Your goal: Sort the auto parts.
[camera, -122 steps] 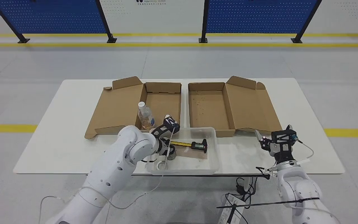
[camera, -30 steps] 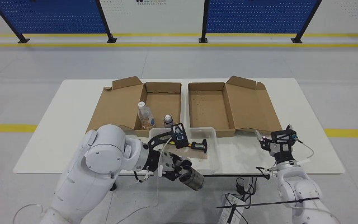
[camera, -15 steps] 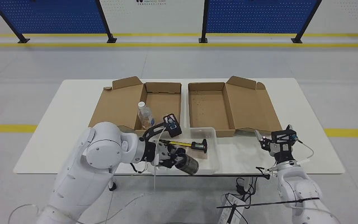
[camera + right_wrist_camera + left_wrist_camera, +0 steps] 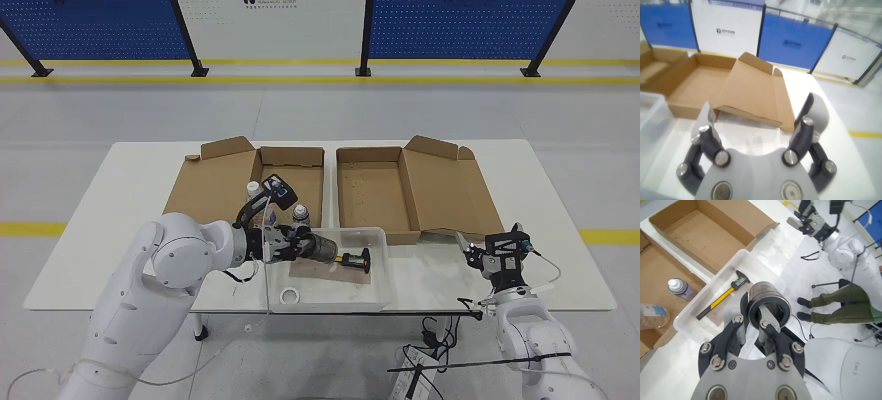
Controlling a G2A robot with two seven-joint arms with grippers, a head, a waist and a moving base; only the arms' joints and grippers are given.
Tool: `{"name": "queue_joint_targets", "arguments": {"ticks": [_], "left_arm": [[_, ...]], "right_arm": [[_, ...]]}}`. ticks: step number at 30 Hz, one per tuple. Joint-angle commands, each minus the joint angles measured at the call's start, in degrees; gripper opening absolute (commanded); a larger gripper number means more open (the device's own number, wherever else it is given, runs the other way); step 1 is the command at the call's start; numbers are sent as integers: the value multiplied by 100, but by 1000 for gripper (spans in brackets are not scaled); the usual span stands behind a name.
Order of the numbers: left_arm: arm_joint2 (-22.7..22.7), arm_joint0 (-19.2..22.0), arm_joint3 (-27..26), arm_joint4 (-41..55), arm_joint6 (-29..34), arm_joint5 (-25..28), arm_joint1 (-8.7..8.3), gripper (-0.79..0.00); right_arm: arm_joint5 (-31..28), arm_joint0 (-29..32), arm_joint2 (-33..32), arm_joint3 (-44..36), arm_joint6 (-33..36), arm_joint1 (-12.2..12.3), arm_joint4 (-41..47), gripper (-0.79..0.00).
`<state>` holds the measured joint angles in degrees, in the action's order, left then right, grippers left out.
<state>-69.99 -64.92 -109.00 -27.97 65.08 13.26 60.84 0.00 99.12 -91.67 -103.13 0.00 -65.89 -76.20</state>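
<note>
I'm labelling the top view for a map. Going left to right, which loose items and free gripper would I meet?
plastic bottle → spray can → metal cylinder → caliper → right gripper

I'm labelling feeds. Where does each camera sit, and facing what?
Top: above the arms, looking down at the table; both arms show.
Left wrist: faces the bin past the left end effector gripping a bearing.
Right wrist: faces the right box past the open right end effector.
Shared: top and left wrist both show the caliper.
</note>
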Motion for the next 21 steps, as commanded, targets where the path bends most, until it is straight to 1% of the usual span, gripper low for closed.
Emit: {"name": "queue_joint_targets", "arguments": {"ticks": [1, 7, 11, 14, 21], "left_arm": [[-2, -25, 11, -115, -223, -95, 1, -785], [97, -18, 80, -1086, -647, -484, -8, -785], [241, 42, 184, -1922, -841, -755, -6, -785], [341, 90, 257, -2465, -877, -909, -5, -785], [536, 219, 459, -3210, -869, -1107, 19, -785]], "right_arm": [[0, 0, 0, 0, 0, 0, 0, 0], [0, 0, 0, 0, 0, 0, 0, 0], [0, 0, 0, 0, 0, 0, 0, 0], [0, 0, 0, 0, 0, 0, 0, 0], [0, 0, 0, 0, 0, 0, 0, 0]]}}
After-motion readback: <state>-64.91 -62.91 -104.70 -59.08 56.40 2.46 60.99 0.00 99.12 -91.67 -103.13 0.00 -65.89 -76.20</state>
